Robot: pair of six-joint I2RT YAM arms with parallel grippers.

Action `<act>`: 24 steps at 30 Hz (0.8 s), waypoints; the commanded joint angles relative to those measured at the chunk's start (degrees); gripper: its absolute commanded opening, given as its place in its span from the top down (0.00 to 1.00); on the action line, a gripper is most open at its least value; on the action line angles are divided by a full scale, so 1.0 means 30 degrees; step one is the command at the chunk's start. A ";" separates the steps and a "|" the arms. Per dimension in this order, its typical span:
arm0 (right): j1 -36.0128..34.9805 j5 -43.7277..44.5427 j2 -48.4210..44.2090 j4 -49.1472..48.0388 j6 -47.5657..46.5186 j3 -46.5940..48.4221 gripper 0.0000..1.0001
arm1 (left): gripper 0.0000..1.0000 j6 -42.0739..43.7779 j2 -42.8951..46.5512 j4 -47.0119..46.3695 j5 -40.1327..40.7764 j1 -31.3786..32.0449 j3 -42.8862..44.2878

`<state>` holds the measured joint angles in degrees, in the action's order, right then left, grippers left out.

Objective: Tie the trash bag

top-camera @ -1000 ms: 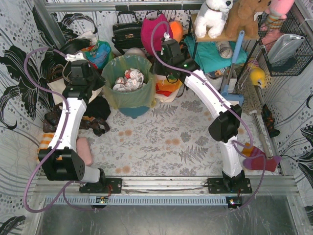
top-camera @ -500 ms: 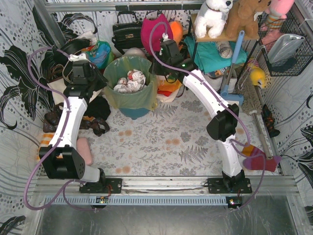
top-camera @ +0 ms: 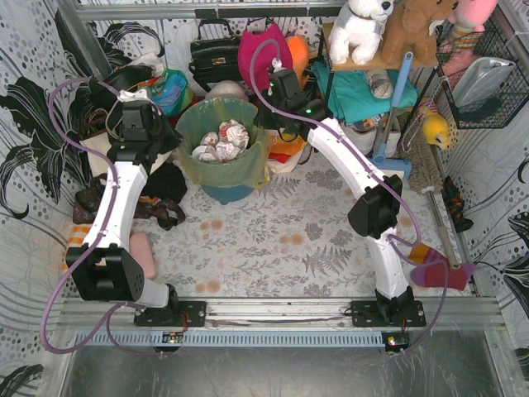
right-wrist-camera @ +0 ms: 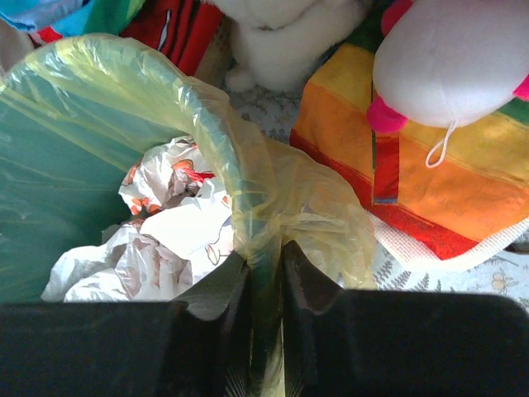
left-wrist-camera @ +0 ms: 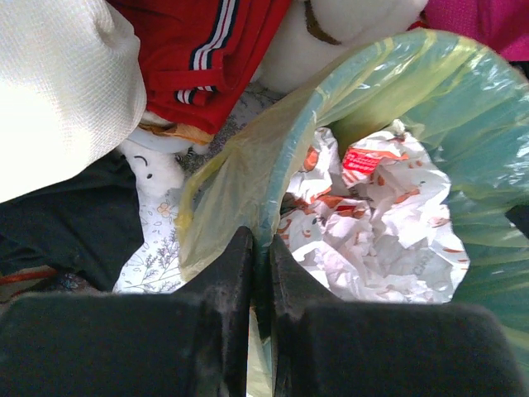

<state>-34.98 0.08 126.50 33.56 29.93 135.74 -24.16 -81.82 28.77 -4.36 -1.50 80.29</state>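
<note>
The trash bag [top-camera: 216, 168] is a thin yellow-green liner folded over the rim of the round teal bin [top-camera: 228, 192], with crumpled white paper [top-camera: 220, 138] inside. My left gripper [top-camera: 172, 137] sits at the bin's left rim. In the left wrist view its fingers [left-wrist-camera: 260, 246] are shut on the trash bag [left-wrist-camera: 231, 161] where it wraps the rim. My right gripper [top-camera: 264, 118] is at the right rim. Its fingers [right-wrist-camera: 265, 255] are pinched on a gathered fold of the trash bag [right-wrist-camera: 318, 198].
A black handbag [top-camera: 213, 53], a pink bag [top-camera: 258, 51] and a white plush dog [top-camera: 361, 28] crowd the back. A rainbow-striped cloth [right-wrist-camera: 430, 165] lies right of the bin. A red garment [left-wrist-camera: 194, 50] and a cream tote [left-wrist-camera: 58, 91] lie to its left.
Both grippers have closed down onto the bag at opposite sides of the rim. The rim and bag now look slightly stretched between them.
</note>
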 commanded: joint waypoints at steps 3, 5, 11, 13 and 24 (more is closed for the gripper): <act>-0.0001 -0.0360 -0.0731 0.1595 -0.0165 0.0523 0.94 | 1.00 0.1006 0.0503 0.1287 -0.0361 0.0583 0.1531; -0.0015 -0.0587 -0.1113 0.1977 -0.0009 0.0292 0.99 | 1.00 0.1426 0.0597 0.2246 0.0576 0.1677 0.2191; -0.0076 -0.1163 -0.3472 0.3016 0.0344 -0.2043 1.00 | 1.00 0.1269 0.1179 0.4867 0.1690 0.5067 0.3110; -0.0109 -0.1071 -0.4548 0.3369 0.0158 -0.3424 1.00 | 1.00 0.0809 0.1892 0.5140 0.2179 0.6110 0.2952; -0.0153 -0.0119 -1.2138 0.5153 0.0100 -1.1081 1.00 | 1.00 -0.3201 0.5334 0.6738 0.2945 1.1798 0.0939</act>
<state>-34.33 -0.16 97.38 50.57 28.88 106.80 -27.94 -69.73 50.06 11.09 28.21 85.95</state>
